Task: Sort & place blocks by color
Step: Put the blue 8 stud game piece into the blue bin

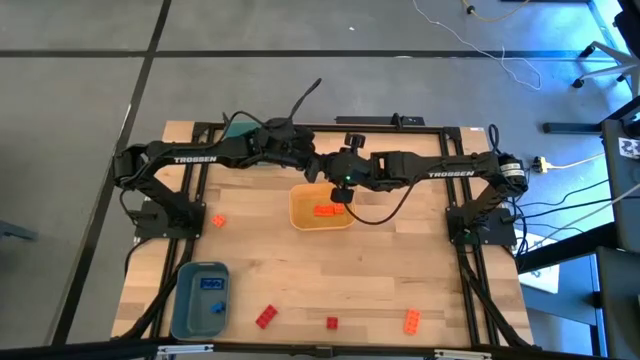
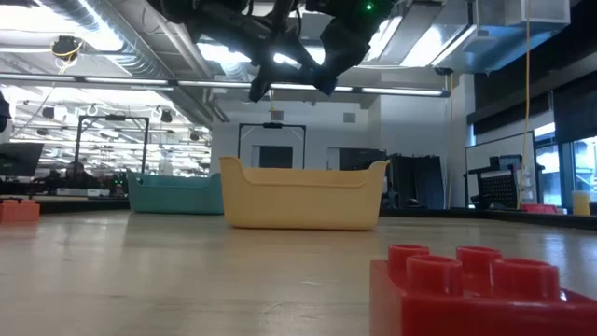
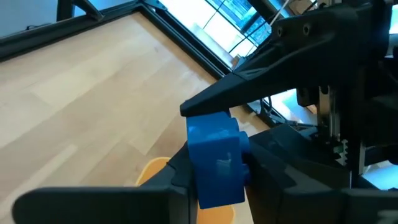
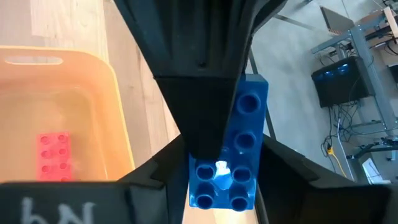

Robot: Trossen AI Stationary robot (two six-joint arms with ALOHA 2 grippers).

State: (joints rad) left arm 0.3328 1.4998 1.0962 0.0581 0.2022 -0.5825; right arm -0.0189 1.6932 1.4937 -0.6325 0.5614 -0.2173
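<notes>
Blue block (image 4: 227, 155) shows only in wrist views.

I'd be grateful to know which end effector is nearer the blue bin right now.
Left. The left end effector sits above the table's middle, on the blue bin's side; the right end effector, just beyond it over the yellow-orange bin, is slightly farther off.
</notes>
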